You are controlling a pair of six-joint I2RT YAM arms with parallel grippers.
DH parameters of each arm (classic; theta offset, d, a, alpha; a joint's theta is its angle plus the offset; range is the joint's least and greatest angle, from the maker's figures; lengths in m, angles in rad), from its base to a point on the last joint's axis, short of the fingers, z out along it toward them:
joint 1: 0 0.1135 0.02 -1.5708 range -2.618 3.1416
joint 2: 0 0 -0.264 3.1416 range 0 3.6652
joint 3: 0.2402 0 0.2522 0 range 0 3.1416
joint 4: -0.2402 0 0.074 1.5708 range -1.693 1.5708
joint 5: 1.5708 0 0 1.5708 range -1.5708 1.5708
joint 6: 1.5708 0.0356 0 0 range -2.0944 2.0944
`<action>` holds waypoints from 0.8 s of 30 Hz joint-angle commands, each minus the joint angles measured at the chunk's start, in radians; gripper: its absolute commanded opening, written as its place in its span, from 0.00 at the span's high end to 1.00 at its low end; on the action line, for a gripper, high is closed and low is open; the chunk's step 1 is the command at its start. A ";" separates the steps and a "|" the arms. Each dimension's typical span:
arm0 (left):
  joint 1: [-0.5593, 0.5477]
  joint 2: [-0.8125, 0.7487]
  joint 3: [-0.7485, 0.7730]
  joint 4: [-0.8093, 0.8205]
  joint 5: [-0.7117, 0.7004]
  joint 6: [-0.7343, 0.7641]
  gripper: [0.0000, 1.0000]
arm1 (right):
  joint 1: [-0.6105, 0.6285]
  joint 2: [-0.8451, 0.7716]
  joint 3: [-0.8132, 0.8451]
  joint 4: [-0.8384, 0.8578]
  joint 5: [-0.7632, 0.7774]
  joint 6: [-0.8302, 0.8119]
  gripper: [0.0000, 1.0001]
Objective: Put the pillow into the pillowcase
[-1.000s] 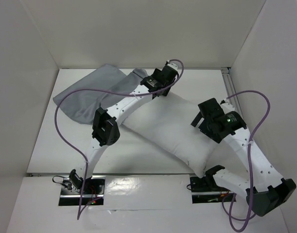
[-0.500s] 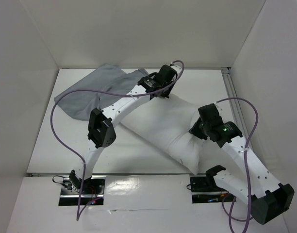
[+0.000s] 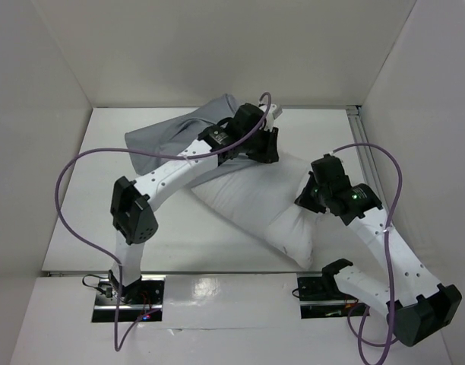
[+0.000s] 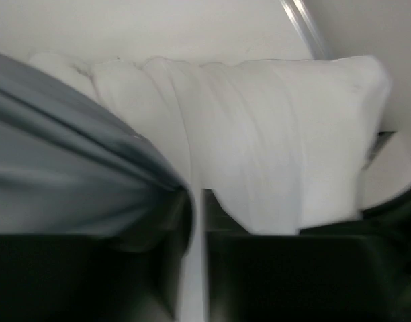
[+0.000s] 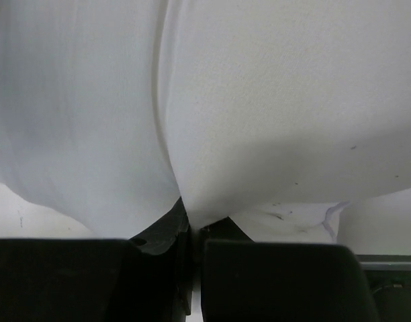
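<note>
The white pillow (image 3: 244,201) lies slantwise on the table, its near end bunched up. The grey pillowcase (image 3: 175,133) is gathered at the back left and pulled up off the table toward the pillow's far end. My left gripper (image 3: 259,148) is above that far end, slightly open around a fold of the pillowcase (image 4: 64,174), with the pillow (image 4: 272,134) just beyond it. My left gripper (image 4: 197,201) shows only a thin slit between its jaws. My right gripper (image 3: 307,199) presses into the pillow's right side. In the right wrist view, my right gripper (image 5: 192,225) pinches a ridge of the pillow (image 5: 259,100).
White walls close in the table (image 3: 88,220) at the back and on both sides. A metal rail (image 3: 362,144) runs along the right edge. Purple cables (image 3: 73,167) loop from both arms. The arm bases (image 3: 130,293) are at the near edge.
My right gripper came down and shut on the pillow's side, bunching its near end. My left gripper closed on the pillowcase and dragged it up and right toward the pillow.
</note>
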 commanded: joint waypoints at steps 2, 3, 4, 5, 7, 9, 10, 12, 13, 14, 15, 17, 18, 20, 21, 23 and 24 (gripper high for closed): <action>-0.075 0.115 0.195 -0.142 0.065 0.021 0.42 | 0.005 -0.038 0.065 0.137 0.000 0.009 1.00; -0.075 0.137 0.236 -0.181 0.049 0.045 0.32 | 0.005 -0.038 0.078 0.113 0.038 0.009 1.00; -0.075 0.170 0.322 -0.260 0.003 0.065 0.20 | 0.005 -0.038 0.113 0.060 0.058 0.009 1.00; -0.075 0.171 0.361 -0.296 -0.023 0.101 0.17 | 0.005 -0.038 0.137 0.032 0.077 -0.018 0.96; -0.075 0.171 0.411 -0.344 -0.124 0.131 0.13 | 0.005 0.010 0.189 -0.039 0.114 -0.055 0.33; -0.075 0.094 0.375 -0.344 -0.247 0.155 0.09 | 0.005 0.066 0.323 -0.117 0.155 -0.109 0.05; -0.066 0.061 0.350 -0.344 -0.281 0.155 0.09 | 0.005 0.086 0.360 -0.142 0.173 -0.124 0.01; -0.016 -0.043 0.294 -0.332 -0.323 0.155 0.09 | 0.005 0.125 0.433 -0.186 0.219 -0.162 0.01; 0.006 -0.077 0.227 -0.318 -0.339 0.155 0.09 | 0.005 0.154 0.465 -0.202 0.253 -0.179 0.01; 0.030 -0.111 0.189 -0.309 -0.340 0.146 0.09 | 0.005 0.168 0.523 -0.217 0.263 -0.199 0.01; 0.078 -0.142 0.153 -0.299 -0.340 0.146 0.07 | 0.005 0.185 0.554 -0.217 0.263 -0.230 0.01; 0.118 -0.226 0.033 -0.272 -0.349 0.137 0.07 | 0.005 0.243 0.623 -0.217 0.241 -0.265 0.01; 0.153 -0.254 -0.011 -0.272 -0.361 0.123 0.07 | 0.017 0.284 0.638 -0.200 0.224 -0.286 0.01; 0.185 -0.336 -0.152 -0.240 -0.372 0.109 0.07 | 0.063 0.316 0.648 -0.150 0.198 -0.287 0.01; 0.202 -0.366 -0.205 -0.229 -0.372 0.094 0.07 | 0.133 0.329 0.634 -0.127 0.207 -0.287 0.01; 0.242 -0.465 -0.391 -0.189 -0.372 0.085 0.14 | 0.217 0.384 0.634 -0.099 0.258 -0.273 0.01; 0.253 -0.499 -0.459 -0.128 -0.363 0.085 0.19 | 0.259 0.407 0.634 -0.088 0.278 -0.261 0.01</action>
